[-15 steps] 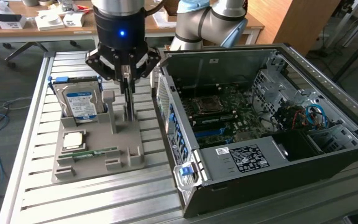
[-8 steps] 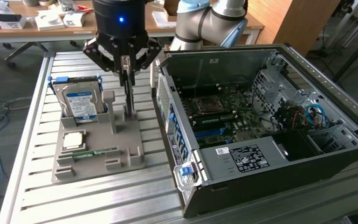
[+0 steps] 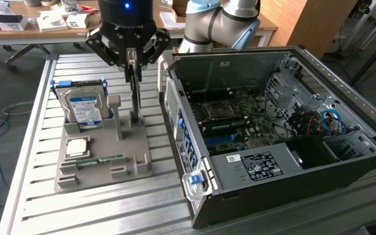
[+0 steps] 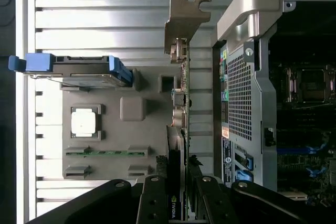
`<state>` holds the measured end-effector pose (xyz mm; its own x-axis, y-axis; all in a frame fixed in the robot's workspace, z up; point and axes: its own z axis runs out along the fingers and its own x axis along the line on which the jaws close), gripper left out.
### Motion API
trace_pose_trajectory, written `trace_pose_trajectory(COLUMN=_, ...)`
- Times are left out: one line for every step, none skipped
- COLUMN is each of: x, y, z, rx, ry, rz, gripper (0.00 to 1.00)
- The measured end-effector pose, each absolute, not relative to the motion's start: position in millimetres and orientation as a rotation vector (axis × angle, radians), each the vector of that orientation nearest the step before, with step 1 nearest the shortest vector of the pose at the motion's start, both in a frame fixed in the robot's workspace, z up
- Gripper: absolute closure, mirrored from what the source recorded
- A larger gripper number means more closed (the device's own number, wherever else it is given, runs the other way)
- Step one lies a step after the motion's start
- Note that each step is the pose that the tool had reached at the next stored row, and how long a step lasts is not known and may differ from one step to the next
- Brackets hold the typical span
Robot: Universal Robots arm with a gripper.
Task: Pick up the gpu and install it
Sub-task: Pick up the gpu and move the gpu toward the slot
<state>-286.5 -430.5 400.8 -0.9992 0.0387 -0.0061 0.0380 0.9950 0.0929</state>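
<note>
Closest to the wrist camera, the black two-fingered gripper (image 4: 177, 203) is clamped on the gpu (image 4: 182, 85), a thin dark circuit card seen edge-on, with one finger pressed to each face. The card stands upright in a slot of the grey moulded plastic holder tray (image 4: 152, 145), its lower edge at or in the slot, and its hooked silver metal end bracket (image 4: 186, 19) is at the far end from the fingers. This looks like the pick-up step. To do it well, the card should probably be drawn straight up along its own plane, without twisting, so neither bracket nor lower edge catches the holder. Beyond it on the tray lie a square silver processor chip (image 4: 85, 121), a narrow green memory stick (image 4: 105, 152) and a boxy silver hard drive in blue rails (image 4: 84, 69). The wrist view makes clear how the fingers straddle the card. The exterior view adds how deep the card sits, plus the open dark grey computer case (image 3: 260, 166) just beside the tray on the exterior view's right, with its green motherboard (image 3: 234, 117) exposed.
</note>
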Motion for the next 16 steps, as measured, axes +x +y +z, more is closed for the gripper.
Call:
trace_pose_trajectory(x=-286, y=-431, z=402, rx=0.060, ry=3.130, rz=0.147, gripper=0.74)
trace_pose_trajectory(x=-286, y=-430, z=403, rx=0.060, ry=3.130, rz=0.148, gripper=0.74)
trace_pose_trajectory(x=-286, y=-430, z=405, rx=0.060, ry=3.130, rz=0.150, gripper=0.74)
trace_pose_trajectory(x=-285, y=-430, z=406, rx=0.060, ry=3.130, rz=0.151, gripper=0.74)
trace_pose_trajectory(x=-285, y=-430, z=409, rx=0.060, ry=3.130, rz=0.153, gripper=0.74)
trace_pose_trajectory(x=-284, y=-430, z=411, rx=0.060, ry=3.129, rz=0.154, gripper=0.74)
trace_pose_trajectory(x=-284, y=-430, z=413, rx=0.060, ry=3.129, rz=0.156, gripper=0.74)
trace_pose_trajectory(x=-284, y=-430, z=415, rx=0.060, ry=3.129, rz=0.157, gripper=0.74)
trace_pose_trajectory(x=-283, y=-430, z=417, rx=0.060, ry=3.129, rz=0.158, gripper=0.74)
trace_pose_trajectory(x=-283, y=-430, z=419, rx=0.060, ry=3.129, rz=0.159, gripper=0.74)
trace_pose_trajectory(x=-283, y=-430, z=420, rx=0.060, ry=3.129, rz=0.159, gripper=0.74)
trace_pose_trajectory(x=-283, y=-430, z=421, rx=0.060, ry=3.129, rz=0.160, gripper=0.74)
trace_pose_trajectory(x=-283, y=-430, z=421, rx=0.060, ry=3.129, rz=0.160, gripper=0.74)
trace_pose_trajectory(x=-283, y=-430, z=421, rx=0.060, ry=3.129, rz=0.160, gripper=0.74)
trace_pose_trajectory(x=-277, y=-430, z=421, rx=0.060, ry=3.129, rz=0.160, gripper=0.74)
trace_pose_trajectory(x=-266, y=-430, z=421, rx=0.060, ry=3.129, rz=0.160, gripper=0.74)
